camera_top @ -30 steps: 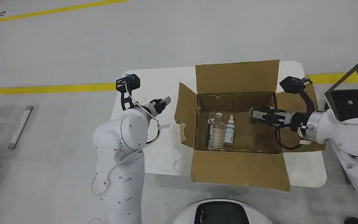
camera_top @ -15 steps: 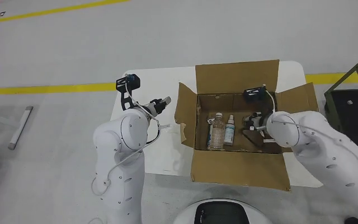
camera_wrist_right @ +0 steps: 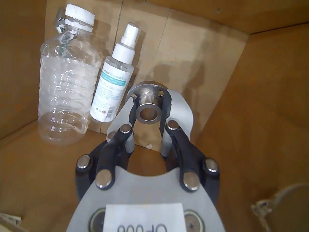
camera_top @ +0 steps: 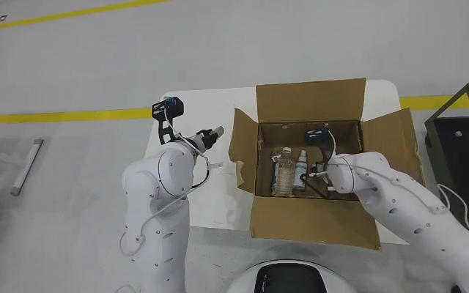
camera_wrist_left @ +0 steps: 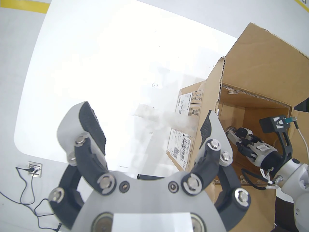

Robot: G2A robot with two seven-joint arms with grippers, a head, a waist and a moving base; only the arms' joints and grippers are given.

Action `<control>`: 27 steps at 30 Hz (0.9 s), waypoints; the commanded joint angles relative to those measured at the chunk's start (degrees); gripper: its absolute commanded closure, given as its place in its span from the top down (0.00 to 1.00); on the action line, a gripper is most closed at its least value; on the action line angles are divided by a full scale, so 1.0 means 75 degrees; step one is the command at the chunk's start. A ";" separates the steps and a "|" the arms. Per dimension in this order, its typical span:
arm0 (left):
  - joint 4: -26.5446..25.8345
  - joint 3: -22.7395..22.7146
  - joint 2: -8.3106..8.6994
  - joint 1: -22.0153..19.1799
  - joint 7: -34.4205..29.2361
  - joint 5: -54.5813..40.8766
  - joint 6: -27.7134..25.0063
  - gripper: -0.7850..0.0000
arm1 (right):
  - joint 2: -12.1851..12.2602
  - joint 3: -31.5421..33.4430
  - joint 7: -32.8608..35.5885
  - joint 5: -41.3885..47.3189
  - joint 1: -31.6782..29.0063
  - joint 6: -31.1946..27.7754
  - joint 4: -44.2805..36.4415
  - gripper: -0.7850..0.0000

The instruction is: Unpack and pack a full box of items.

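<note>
Holding left gripper (camera_wrist_left: 147, 114) wide open, gripping nothing, above the table (camera_top: 198, 102) left of the box (camera_top: 311, 220). Counting one box, with two bottles lying side by side inside: clear bottle (camera_wrist_right: 64, 85), then spray bottle (camera_wrist_right: 113, 83). Pinching one metal ring (camera_wrist_right: 147, 114) in right gripper (camera_wrist_right: 149, 100), fingers narrowly apart, just right of the spray bottle.

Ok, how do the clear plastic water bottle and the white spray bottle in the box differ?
The clear plastic water bottle is wider and see-through with a screw cap; the white spray bottle is slimmer, labelled, with a nozzle. Both are side by side in the cardboard box.
</note>
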 commanded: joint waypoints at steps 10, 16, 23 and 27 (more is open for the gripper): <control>0.0000 0.0000 0.0000 0.0000 0.0000 0.0000 0.0000 1.00 | -0.0295 -0.0327 -0.0213 0.0025 0.0272 -0.0103 0.0879 0.03; 0.0000 0.0000 0.0000 0.0000 0.0000 0.0000 0.0000 1.00 | -0.0400 -0.0347 -0.0218 0.0043 0.0321 -0.0168 0.1077 0.20; 0.0000 0.0000 0.0000 0.0000 0.0000 0.0000 0.0000 1.00 | -0.0466 -0.0291 -0.0165 -0.0044 0.0307 -0.0229 0.1134 0.34; 0.0000 0.0000 0.0000 0.0000 0.0000 0.0000 0.0000 1.00 | -0.0486 -0.0203 -0.0118 -0.0123 0.0285 -0.0259 0.1124 0.44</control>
